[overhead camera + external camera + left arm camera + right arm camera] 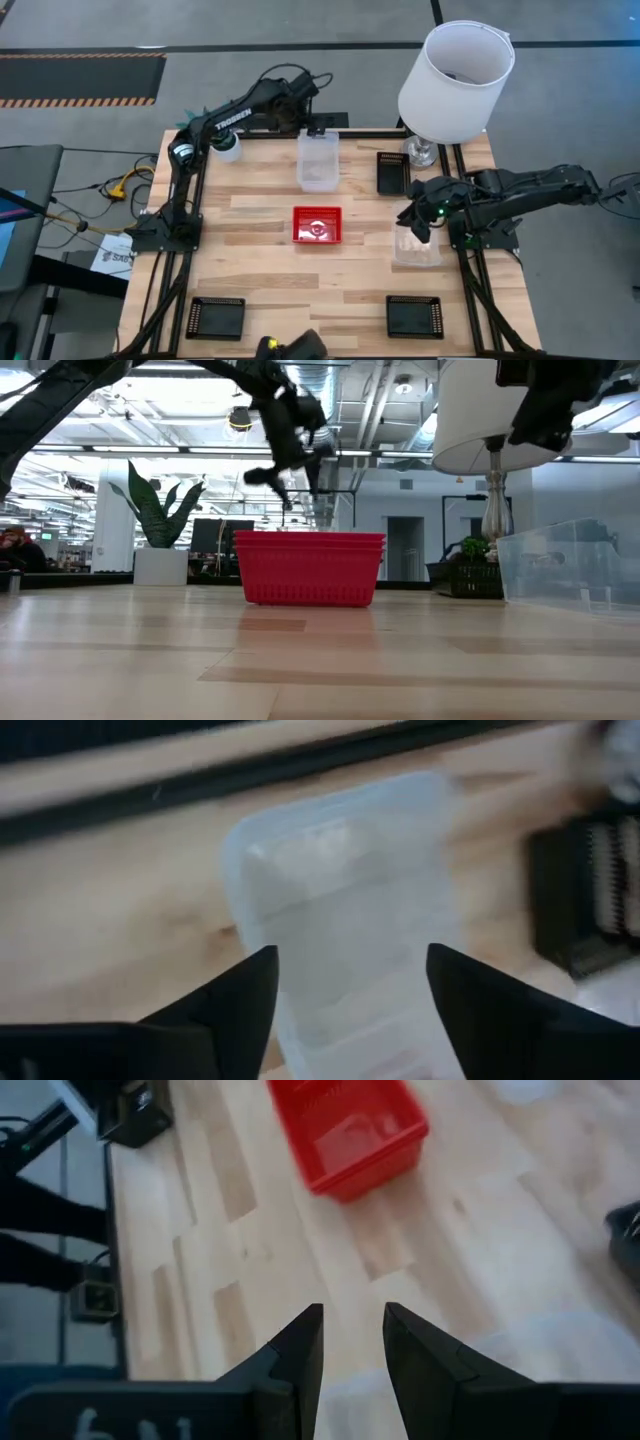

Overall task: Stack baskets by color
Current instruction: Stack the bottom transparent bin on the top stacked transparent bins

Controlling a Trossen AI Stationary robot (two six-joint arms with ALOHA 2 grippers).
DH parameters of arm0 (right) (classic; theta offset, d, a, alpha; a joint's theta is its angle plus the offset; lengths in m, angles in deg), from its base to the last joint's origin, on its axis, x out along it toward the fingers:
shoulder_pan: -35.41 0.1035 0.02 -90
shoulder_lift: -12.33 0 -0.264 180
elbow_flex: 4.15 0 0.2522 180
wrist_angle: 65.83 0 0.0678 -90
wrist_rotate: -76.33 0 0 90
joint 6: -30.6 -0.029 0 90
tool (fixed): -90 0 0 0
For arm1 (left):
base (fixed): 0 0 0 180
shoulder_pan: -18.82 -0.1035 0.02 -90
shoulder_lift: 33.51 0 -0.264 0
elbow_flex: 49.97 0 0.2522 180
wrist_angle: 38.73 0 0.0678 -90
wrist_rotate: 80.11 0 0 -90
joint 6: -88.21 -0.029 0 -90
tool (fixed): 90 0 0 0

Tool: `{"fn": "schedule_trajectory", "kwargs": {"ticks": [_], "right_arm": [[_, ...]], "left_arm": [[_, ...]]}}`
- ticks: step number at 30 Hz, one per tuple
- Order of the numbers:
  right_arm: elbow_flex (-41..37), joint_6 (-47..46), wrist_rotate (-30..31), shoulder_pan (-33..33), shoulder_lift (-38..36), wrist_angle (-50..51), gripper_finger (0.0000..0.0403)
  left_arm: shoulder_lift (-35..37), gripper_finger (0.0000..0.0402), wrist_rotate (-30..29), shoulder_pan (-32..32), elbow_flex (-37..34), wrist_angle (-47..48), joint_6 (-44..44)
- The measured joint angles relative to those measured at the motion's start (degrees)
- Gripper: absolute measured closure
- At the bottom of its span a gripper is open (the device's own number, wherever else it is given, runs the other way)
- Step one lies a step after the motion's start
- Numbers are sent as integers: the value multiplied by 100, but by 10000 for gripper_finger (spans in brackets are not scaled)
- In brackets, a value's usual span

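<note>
The left gripper [316, 130] is seen at twelve o'clock on the pale wooden table [260, 270], directly above a clear see-through plastic basket [318, 162]; in the left wrist view its fingers [245, 995] are spread wide, with that basket [350, 910] lying free below them. A stack of red mesh plastic baskets [318, 224] is placed at the table's centre. The right gripper [418, 226] is poised at three o'clock over a second clear basket [416, 248], its fingers [300, 1345] parted by a narrow gap with nothing pinched. Black mesh baskets are set at one [392, 172], five [415, 316] and seven o'clock [217, 317].
</note>
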Motion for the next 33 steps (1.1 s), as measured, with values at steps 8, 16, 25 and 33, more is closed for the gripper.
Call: {"fn": "schedule_trajectory", "kwargs": {"ticks": [8, 16, 25, 33], "right_arm": [[315, -1802, -195, 304, -52, 1734, 274], [111, -4312, 795, 1409, -45, 3043, 274], [-400, -5765, 950, 1590, 156, 3260, 226], [-427, -6534, 734, 1847, 456, 3068, 174]], "left_arm": [[454, 134, -1836, 1030, 983, 1182, -1599], [960, 133, -1976, 2418, 988, 556, -2253], [978, 133, -2303, 3433, 977, -68, -2895], [1732, 133, -2542, 3659, 46, -526, -3003]]}}
